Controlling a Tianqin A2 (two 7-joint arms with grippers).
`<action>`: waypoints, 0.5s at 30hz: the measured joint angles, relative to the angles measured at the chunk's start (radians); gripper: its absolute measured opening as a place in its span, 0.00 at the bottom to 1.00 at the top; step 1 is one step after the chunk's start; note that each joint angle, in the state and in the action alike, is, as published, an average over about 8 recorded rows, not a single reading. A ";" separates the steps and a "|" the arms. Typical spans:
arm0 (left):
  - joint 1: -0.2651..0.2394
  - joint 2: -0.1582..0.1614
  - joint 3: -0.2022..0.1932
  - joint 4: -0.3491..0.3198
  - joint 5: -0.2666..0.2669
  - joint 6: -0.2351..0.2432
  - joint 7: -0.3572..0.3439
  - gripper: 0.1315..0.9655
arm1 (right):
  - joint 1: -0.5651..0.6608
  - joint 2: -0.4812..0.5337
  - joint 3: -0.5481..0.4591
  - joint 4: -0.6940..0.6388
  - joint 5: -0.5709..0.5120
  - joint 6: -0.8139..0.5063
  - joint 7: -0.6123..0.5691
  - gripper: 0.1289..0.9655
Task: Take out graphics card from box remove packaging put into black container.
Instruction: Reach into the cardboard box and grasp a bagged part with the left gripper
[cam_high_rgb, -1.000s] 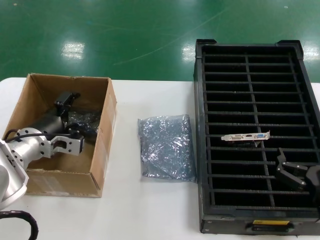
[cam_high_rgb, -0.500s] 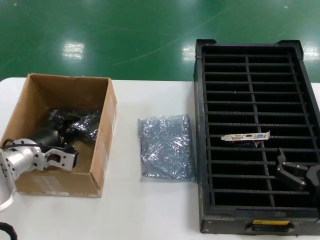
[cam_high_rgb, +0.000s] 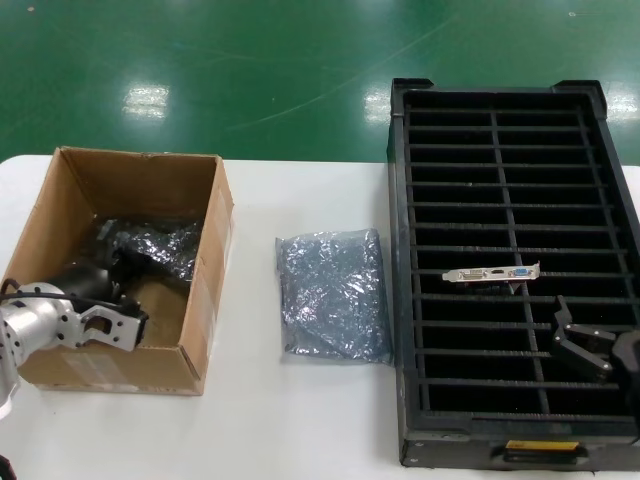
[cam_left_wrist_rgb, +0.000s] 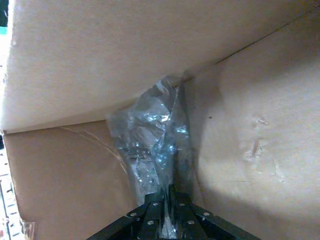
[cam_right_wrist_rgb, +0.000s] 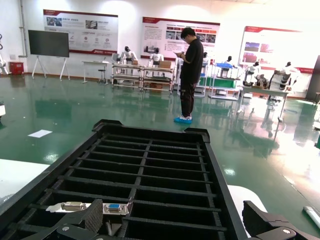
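Note:
The brown box (cam_high_rgb: 216, 240) stands at the table's left. My left gripper (cam_high_rgb: 115, 250) is inside it, shut on a crinkly grey-silver bag (cam_high_rgb: 165, 245). In the left wrist view the bag (cam_left_wrist_rgb: 150, 130) runs from the box's corner into my closed gripper (cam_left_wrist_rgb: 169, 192). What the bag holds is hidden. An empty-looking bag (cam_high_rgb: 333, 295) lies flat on the table between box and black container (cam_high_rgb: 398, 200). One graphics card (cam_high_rgb: 492, 273) stands in a slot, its bracket also showing in the right wrist view (cam_right_wrist_rgb: 95, 207). My right gripper (cam_high_rgb: 580, 345) is open and empty, just nearer than that card.
The black container's yellow label (cam_high_rgb: 541, 445) is at its near end. White table (cam_high_rgb: 300, 420) shows in front of the box and bag. In the right wrist view a person (cam_right_wrist_rgb: 190, 75) stands far off on the green floor.
My left arm has drawn back toward the box's near-left side, and the bag has stayed about where it was. The right arm has not moved.

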 joint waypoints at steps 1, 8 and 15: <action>0.002 0.000 -0.001 0.000 -0.001 -0.001 0.001 0.08 | 0.000 0.000 0.000 0.000 0.000 0.000 0.000 1.00; 0.009 -0.002 -0.025 0.000 -0.026 -0.003 0.020 0.03 | 0.000 0.000 0.000 0.000 0.000 0.000 0.000 1.00; 0.001 -0.006 -0.056 0.000 -0.057 -0.001 0.031 0.01 | 0.000 0.000 0.000 0.000 0.000 0.000 0.000 1.00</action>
